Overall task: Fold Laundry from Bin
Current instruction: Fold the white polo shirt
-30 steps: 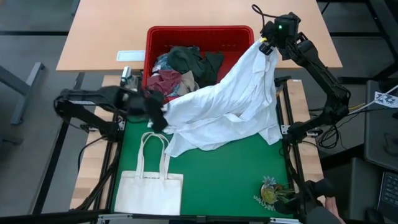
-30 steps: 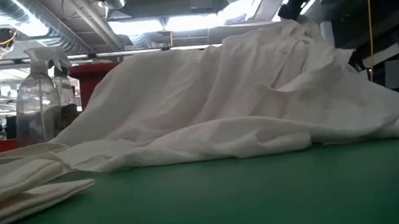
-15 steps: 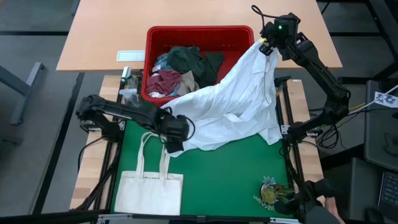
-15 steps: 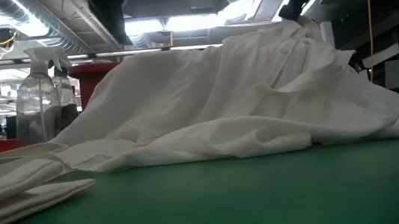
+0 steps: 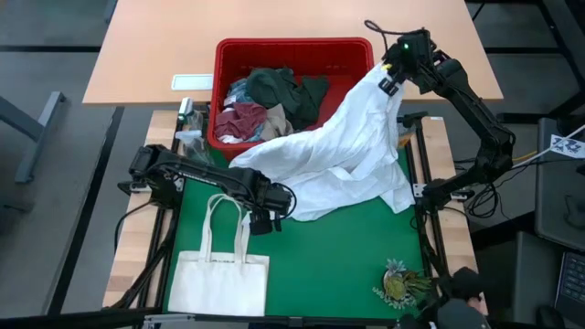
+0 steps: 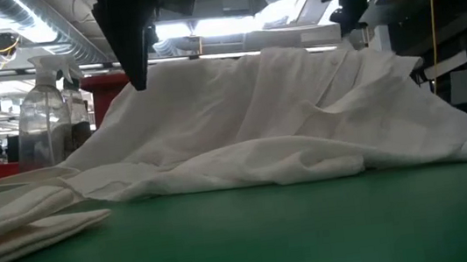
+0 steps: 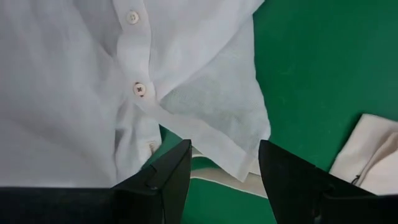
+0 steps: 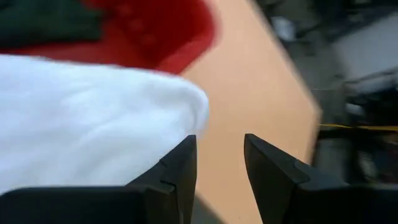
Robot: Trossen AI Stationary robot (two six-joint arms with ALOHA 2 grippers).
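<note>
The left gripper (image 5: 274,217) has its fingers (image 7: 168,177) partly open over the green mat (image 5: 338,256), with nothing between them. It hangs just above the low corner of the white shirt (image 5: 343,151), near the shirt's buttons (image 7: 140,89). Beside it lie the handles of a flat white tote bag (image 5: 219,279).

The right gripper (image 5: 395,78) is up high at the far corner of the red bin (image 5: 292,50). The top of the white shirt lies beside it, but its open fingers (image 8: 174,168) are not pinching the cloth.

The shirt runs from beside that gripper down across the bin's edge and spreads out on the mat. More laundry (image 5: 265,105) is piled inside the bin, green, maroon and pale pieces. The bin sits on the tan worktop (image 5: 155,46). A clear spray bottle (image 6: 42,113) stands off to the side.
</note>
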